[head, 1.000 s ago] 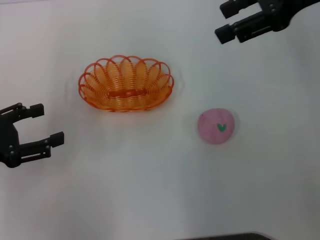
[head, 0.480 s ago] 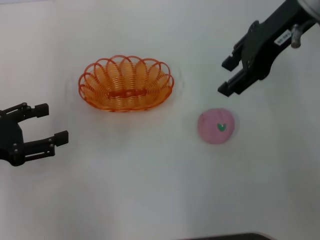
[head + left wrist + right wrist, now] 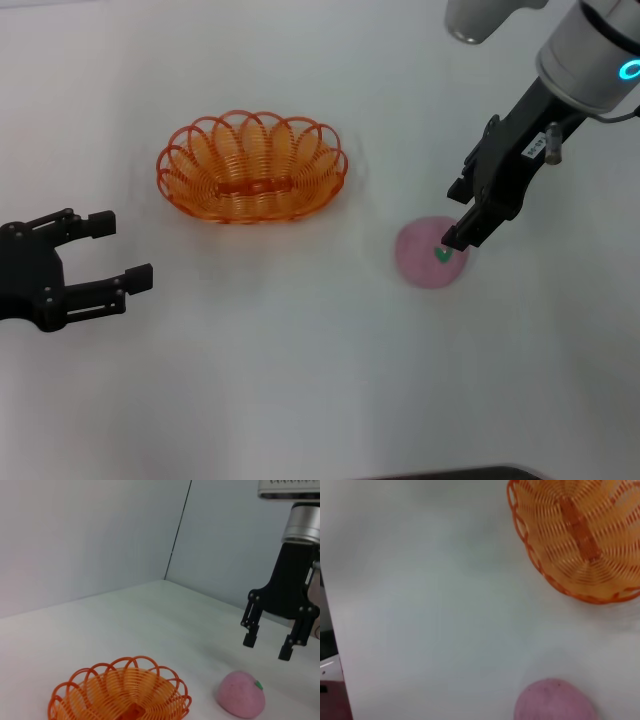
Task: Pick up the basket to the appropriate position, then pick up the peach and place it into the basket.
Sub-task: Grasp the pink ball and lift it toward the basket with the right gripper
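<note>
The pink peach sits on the white tabletop, with its green leaf mark facing up. The right gripper hangs just above the peach with its jaws apart, not touching it. The orange basket sits on the tabletop too, well apart from the peach, on the robot's left side of it. It has nothing in it. The left gripper waits low near the basket, and its jaws are apart too.
</note>
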{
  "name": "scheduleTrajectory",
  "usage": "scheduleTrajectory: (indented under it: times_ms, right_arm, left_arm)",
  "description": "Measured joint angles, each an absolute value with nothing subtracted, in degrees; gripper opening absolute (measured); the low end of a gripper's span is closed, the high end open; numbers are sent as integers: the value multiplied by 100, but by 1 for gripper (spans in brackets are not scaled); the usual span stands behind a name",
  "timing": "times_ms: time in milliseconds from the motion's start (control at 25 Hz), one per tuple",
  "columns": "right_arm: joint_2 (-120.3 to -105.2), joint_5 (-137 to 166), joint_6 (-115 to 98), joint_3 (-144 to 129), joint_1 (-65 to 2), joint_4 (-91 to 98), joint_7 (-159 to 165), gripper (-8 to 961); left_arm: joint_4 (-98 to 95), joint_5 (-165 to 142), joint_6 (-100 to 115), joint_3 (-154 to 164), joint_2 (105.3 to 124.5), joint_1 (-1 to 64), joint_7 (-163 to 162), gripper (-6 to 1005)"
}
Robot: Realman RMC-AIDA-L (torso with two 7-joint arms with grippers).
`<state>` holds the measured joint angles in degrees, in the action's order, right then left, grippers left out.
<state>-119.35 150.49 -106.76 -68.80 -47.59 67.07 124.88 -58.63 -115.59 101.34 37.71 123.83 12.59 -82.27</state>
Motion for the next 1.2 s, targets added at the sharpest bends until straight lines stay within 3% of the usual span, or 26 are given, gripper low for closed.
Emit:
scheduleTrajectory:
  times_ms: [1120, 1200]
  right_arm:
    - [-12005, 14853, -9383, -7881, -4846, 5525, 12242, 636]
    - [-12008, 14849, -9397, -7909, -4849, 5512, 12234, 587]
  left_arm:
    - [-5687, -11566, 10222, 3982, 12392, 1345, -8227, 846]
    - [-5671, -11566, 10222, 3982, 12392, 1345, -8227, 846]
